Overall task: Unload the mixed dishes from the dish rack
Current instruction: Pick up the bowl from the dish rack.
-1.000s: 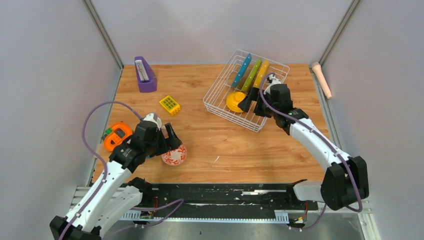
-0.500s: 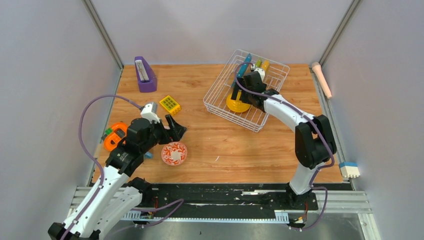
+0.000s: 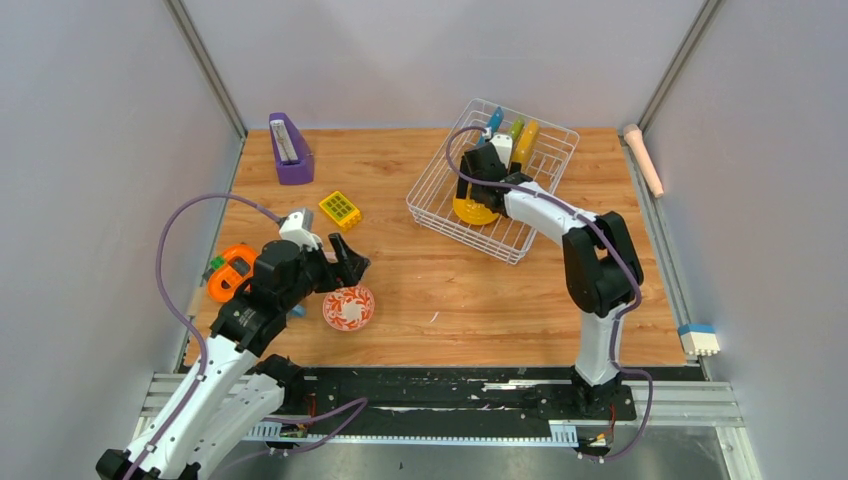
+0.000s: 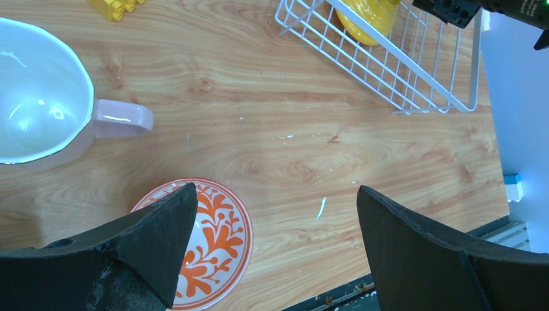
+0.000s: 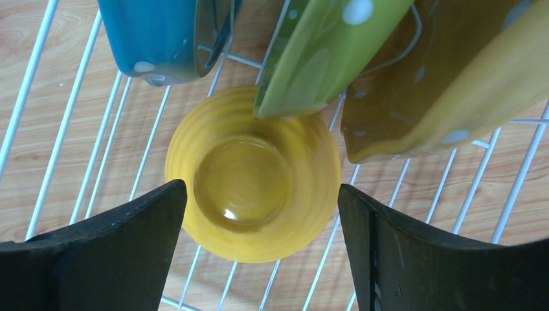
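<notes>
The white wire dish rack (image 3: 533,205) stands at the back right. In it are a blue plate (image 5: 165,35), a green plate (image 5: 324,55) and a yellow plate (image 5: 447,84), all upright, and a plain yellow bowl (image 5: 252,175) lying below them. My right gripper (image 5: 262,188) is open and empty straight above the yellow bowl (image 3: 470,210), one finger on each side. The red-and-white bowl (image 3: 349,307) sits on the table at the front left. My left gripper (image 4: 277,191) is open and empty just above and behind it. A pinkish cup (image 4: 39,110) stands left of the bowl (image 4: 217,240).
A purple wedge holder (image 3: 289,150) is at the back left, with a yellow grid block (image 3: 340,210) in front of it. An orange round gadget (image 3: 235,272) lies by the left arm. A pink cylinder (image 3: 645,158) rests on the right rail.
My right gripper came down over the yellow bowl. My left gripper rose off the red-and-white bowl, which stays on the table.
</notes>
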You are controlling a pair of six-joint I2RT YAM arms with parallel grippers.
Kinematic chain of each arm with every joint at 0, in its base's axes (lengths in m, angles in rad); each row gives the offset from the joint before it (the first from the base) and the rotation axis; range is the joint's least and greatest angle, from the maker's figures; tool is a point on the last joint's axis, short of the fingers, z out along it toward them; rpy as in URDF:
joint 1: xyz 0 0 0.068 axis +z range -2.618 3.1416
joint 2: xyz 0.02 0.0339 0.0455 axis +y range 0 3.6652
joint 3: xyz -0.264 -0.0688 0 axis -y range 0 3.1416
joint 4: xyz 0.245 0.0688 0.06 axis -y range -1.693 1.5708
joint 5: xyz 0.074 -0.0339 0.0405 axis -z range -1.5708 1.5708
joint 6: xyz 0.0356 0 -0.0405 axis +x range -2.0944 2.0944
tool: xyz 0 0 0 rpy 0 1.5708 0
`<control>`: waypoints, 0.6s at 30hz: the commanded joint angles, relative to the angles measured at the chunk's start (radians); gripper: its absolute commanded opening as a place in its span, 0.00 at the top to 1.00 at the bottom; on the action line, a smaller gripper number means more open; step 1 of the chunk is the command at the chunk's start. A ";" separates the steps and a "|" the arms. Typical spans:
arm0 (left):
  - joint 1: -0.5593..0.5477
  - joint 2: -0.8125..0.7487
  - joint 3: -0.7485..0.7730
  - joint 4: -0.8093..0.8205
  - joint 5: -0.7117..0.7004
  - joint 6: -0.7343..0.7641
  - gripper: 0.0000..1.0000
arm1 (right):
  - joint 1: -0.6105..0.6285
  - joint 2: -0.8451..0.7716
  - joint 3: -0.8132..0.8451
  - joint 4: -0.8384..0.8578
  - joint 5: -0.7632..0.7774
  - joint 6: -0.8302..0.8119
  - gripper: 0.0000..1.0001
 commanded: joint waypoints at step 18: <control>0.004 -0.070 -0.019 -0.043 -0.039 -0.007 0.00 | 0.039 0.093 0.079 0.035 0.131 -0.054 0.18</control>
